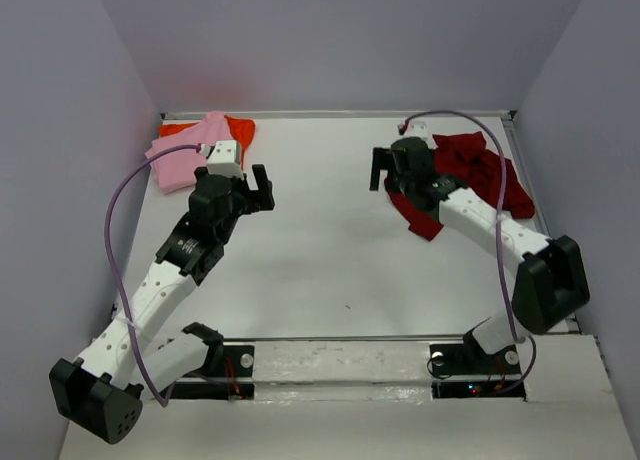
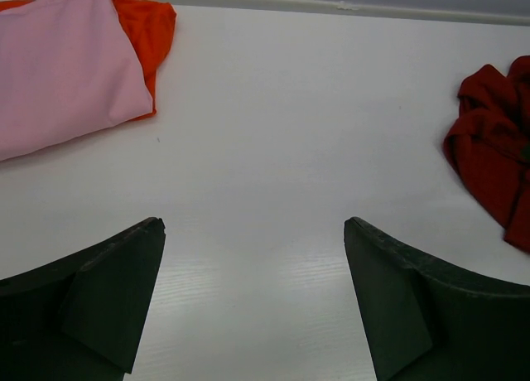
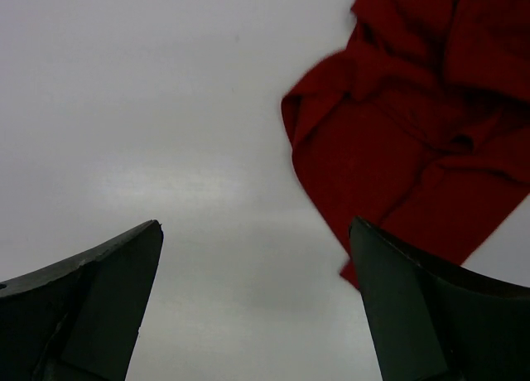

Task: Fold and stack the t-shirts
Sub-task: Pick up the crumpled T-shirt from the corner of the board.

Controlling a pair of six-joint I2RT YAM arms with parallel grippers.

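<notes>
A folded light pink t-shirt (image 1: pixel 183 158) (image 2: pixel 66 66) lies on top of a bright orange-red t-shirt (image 1: pixel 241 130) (image 2: pixel 151 29) at the table's far left corner. At the far right, the dark crimson t-shirt (image 1: pixel 482 170) (image 3: pixel 397 141) (image 2: pixel 495 157) sits crumpled. My left gripper (image 1: pixel 261 185) (image 2: pixel 252 224) hovers open just right of the pink and orange pile, with only bare table between its fingers. My right gripper (image 1: pixel 386 172) (image 3: pixel 255 224) is open too, at the left edge of the crimson shirt, holding nothing. Its right finger (image 3: pixel 431 306) overlaps the shirt's hem in the wrist view.
The white table (image 1: pixel 330 240) is boxed in by grey walls on three sides, with a raised rim (image 1: pixel 340 113) along the back. Purple cables (image 1: pixel 118 240) loop off both arms. The arm bases (image 1: pixel 340 365) stand at the near edge.
</notes>
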